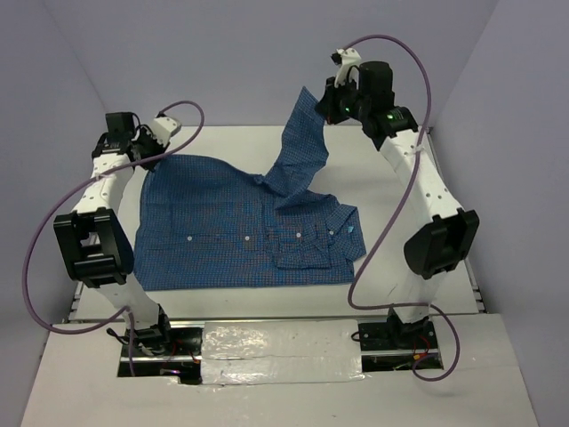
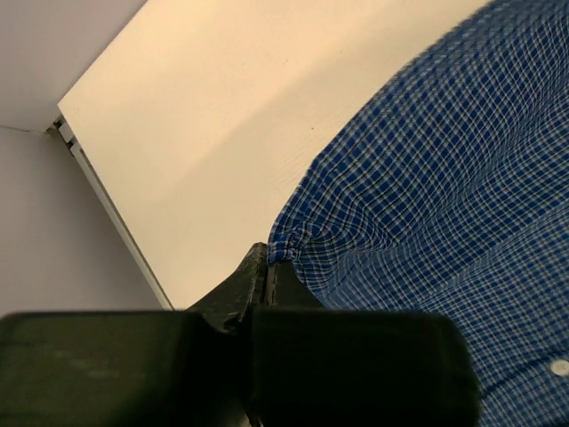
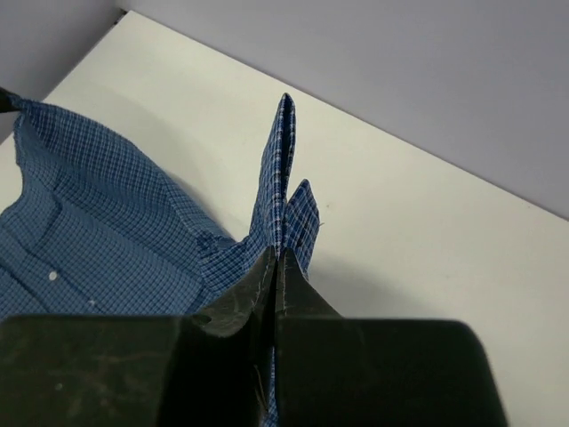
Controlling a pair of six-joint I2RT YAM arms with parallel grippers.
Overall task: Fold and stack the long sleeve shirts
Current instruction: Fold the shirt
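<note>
You are looking down on a white table (image 1: 233, 140) with one blue checked shirt (image 1: 222, 236) lying mostly flat across its middle, front side up. A row of small white buttons (image 1: 245, 237) runs across it, and the collar (image 1: 345, 224) points toward your right arm. Your right gripper (image 1: 336, 105) is raised above the far right of the table, its fingers pressed together on the end of one long sleeve (image 1: 298, 147). The sleeve hangs from it in a slanting band down to the shirt's body. The right wrist view shows the jaws meeting on a thin fold of that cloth. Your left gripper (image 1: 153, 149) is raised at the far left corner of the shirt, and its wrist view shows its fingers closed tight on a puckered bit of the hem edge (image 2: 286, 242). The step in hand looks like the first sleeve fold, with the left arm holding up the body's far left corner. Next, you probably need to carry the sleeve across the shirt's chest and lay it flat. Keep the held corner steady so the body does not drag or bunch. No fold is finished yet.
</note>
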